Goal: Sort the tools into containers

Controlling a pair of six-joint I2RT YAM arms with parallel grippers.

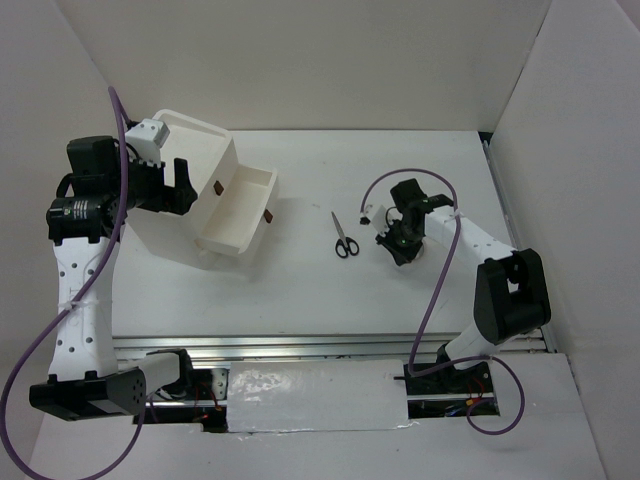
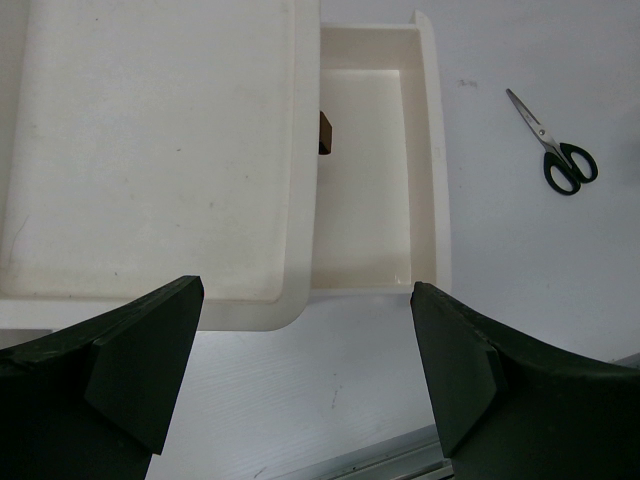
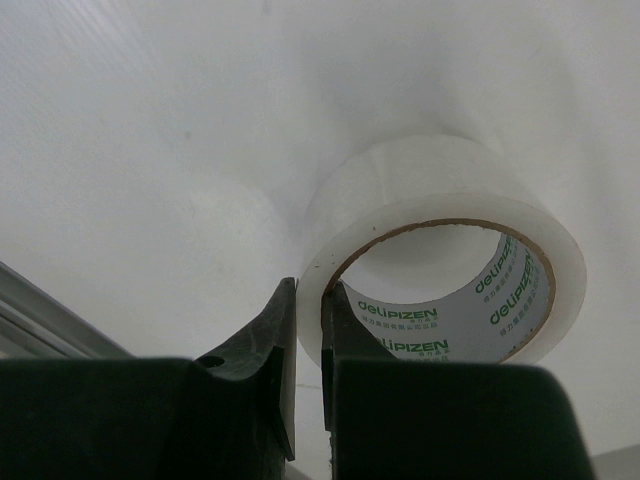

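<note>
The white tape roll [image 3: 440, 200] is pinched at its near wall by my right gripper [image 3: 309, 310], one finger outside and one inside the ring. In the top view the right gripper [image 1: 402, 245] is low over the table at right of centre. The black-handled scissors [image 1: 343, 237] lie flat on the table just left of it; they also show in the left wrist view [image 2: 556, 150]. The white cabinet [image 1: 190, 150] lies at back left with one drawer [image 1: 243, 210] pulled out, its inside bare [image 2: 360, 180]. My left gripper [image 2: 305, 370] is open and empty above the cabinet's near corner. The screwdrivers are out of view.
Dark red-brown handles [image 1: 217, 186] show on the drawer fronts, one also in the left wrist view [image 2: 325, 132]. White walls close in the table on the left, back and right. A metal rail [image 1: 300, 348] runs along the near edge.
</note>
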